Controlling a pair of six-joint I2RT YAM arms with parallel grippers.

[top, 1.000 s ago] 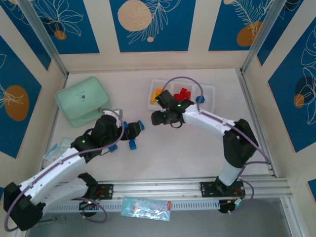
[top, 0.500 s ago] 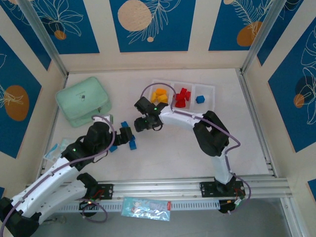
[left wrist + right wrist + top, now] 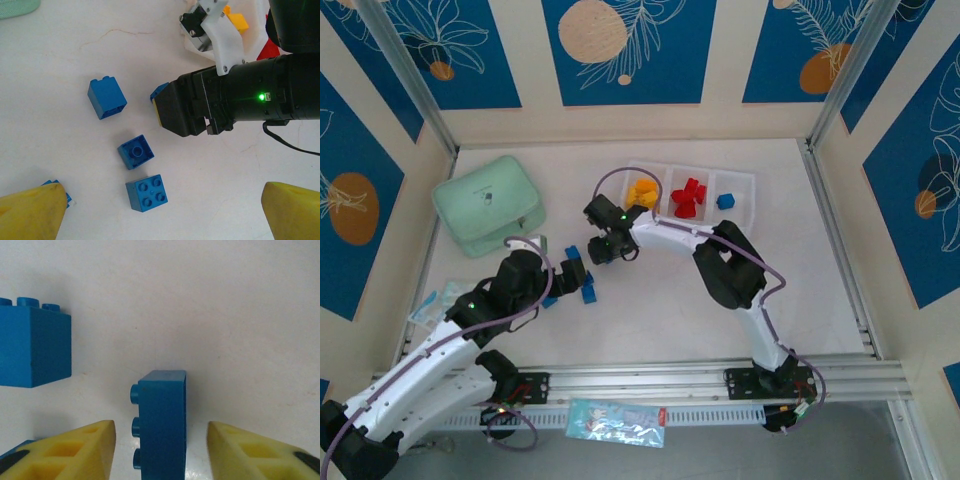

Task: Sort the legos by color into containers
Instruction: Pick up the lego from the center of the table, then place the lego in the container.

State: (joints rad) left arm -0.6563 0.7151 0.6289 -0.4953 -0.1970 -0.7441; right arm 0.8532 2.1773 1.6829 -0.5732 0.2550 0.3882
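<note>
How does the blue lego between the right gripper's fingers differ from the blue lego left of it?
Pose: the centre lego lies on its side, studs pointing left; the left lego also lies on its side, studs pointing to the top of the picture. Place: the centre lego sits inside the open right gripper, touching neither finger; the left lego lies outside it. Both are blue, on the white table.

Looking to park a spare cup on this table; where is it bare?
Bare: white tabletop between the right arm and the right side rail, nearer than the low white compartment tray. Crowded: loose blue plastic bricks around the left gripper and right gripper.
</note>
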